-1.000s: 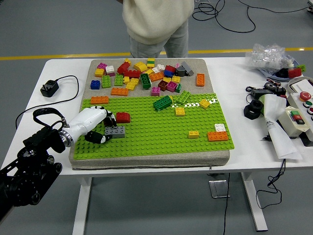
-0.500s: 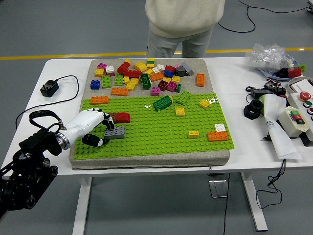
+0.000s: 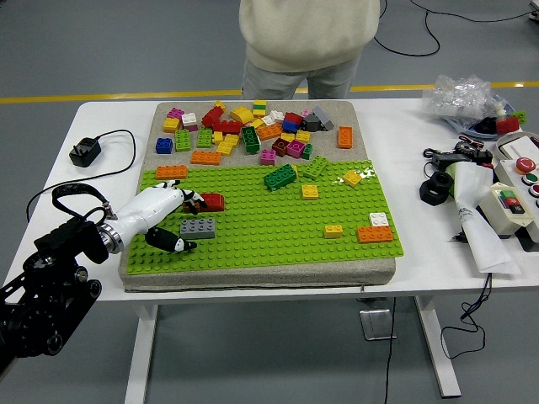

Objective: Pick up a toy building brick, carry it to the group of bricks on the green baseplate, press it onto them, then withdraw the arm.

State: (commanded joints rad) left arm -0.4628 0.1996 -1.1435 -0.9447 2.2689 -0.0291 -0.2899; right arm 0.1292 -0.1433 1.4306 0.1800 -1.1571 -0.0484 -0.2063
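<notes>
The green baseplate [image 3: 278, 227] lies on a grey pad, with a loose pile of coloured bricks [image 3: 253, 130] behind it. A grey brick [image 3: 199, 227] sits on the plate near its left edge, and a red brick [image 3: 211, 201] sits just behind it. My left hand [image 3: 182, 224], white with dark fingertips, rests at the plate's left edge, open. Its fingers [image 3: 190, 201] are spread beside the red brick and its thumb [image 3: 178, 245] lies front-left of the grey brick, holding neither. An orange, white and yellow group [image 3: 368, 231] stands at the plate's right.
A person in a cream top [image 3: 307, 34] stands at the far side. A black charger with its cable [image 3: 84, 151] lies at the left. At the right are black parts [image 3: 438, 189], a control box [image 3: 509, 206] and a plastic bag [image 3: 463, 94].
My left hand has opened wider beside the grey brick and shifted slightly, its fingers lifting toward the red brick. The grey brick stays on the plate. The person shifted sideways.
</notes>
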